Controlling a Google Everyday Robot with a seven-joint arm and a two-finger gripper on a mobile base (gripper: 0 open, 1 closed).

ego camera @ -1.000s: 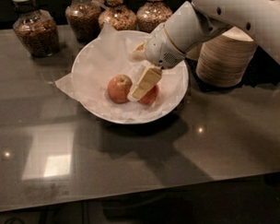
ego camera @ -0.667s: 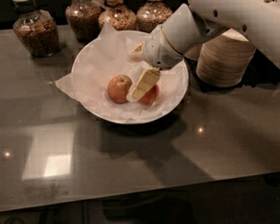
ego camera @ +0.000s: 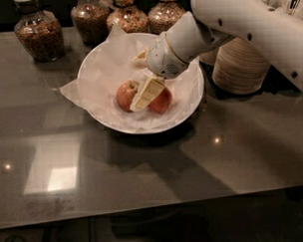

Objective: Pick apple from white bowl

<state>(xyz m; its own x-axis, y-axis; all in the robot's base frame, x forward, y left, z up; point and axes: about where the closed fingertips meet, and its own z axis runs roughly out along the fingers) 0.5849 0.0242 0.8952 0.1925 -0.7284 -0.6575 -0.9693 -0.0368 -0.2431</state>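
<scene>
The white bowl (ego camera: 188,109), lined with crumpled white paper, stands at the table's middle back. Two apples lie in it. The paler orange-red apple (ego camera: 124,95) is on the left and a redder apple (ego camera: 163,101) is on the right. My gripper (ego camera: 142,76) reaches into the bowl from the upper right and is open. Its lower cream finger (ego camera: 147,92) points down between the two apples, touching or nearly touching both. The upper finger (ego camera: 140,56) stands over the paper behind them. Nothing is held.
A stack of tan paper bowls (ego camera: 239,65) stands right of the white bowl, partly behind my arm. Several glass jars of grains or nuts (ego camera: 39,34) line the table's back edge. The dark glossy table (ego camera: 143,178) stretches to the front.
My gripper has edged slightly left and down, deeper between the two apples. The apples and the bowl have not visibly moved.
</scene>
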